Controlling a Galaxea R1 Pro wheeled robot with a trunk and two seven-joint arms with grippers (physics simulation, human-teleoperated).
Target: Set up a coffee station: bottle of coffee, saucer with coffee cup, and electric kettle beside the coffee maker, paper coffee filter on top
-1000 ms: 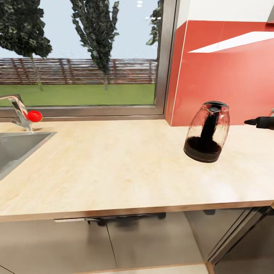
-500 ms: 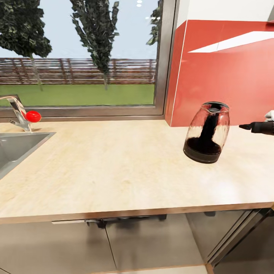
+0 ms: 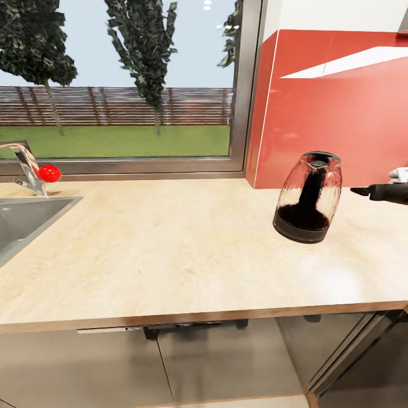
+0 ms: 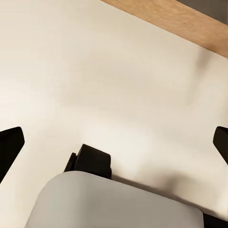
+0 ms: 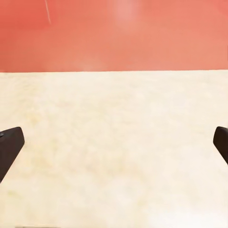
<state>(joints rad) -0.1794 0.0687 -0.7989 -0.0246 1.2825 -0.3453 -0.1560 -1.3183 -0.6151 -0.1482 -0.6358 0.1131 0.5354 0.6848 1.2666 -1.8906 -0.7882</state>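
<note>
Reaching toward the electric kettle [image 3: 307,196], which stands upright at centre right of the head view on the kitchen countertop [image 3: 170,255], below the red wall panel [image 3: 340,107]. The right gripper [image 3: 362,191] sits near it at the right edge, fingers spread wide, empty; the left gripper [image 4: 114,142] is also spread, empty. Kettle step likely; next needs closing the gap and grasping the handle.

The right arm [image 3: 385,192] runs off the head view's right edge past its dark tip, the sink [image 3: 22,224] and tap [image 3: 25,167] are cropped at the left, and each wrist view catches just its fingertips [image 4: 9,147] [image 5: 9,145] at the borders.
</note>
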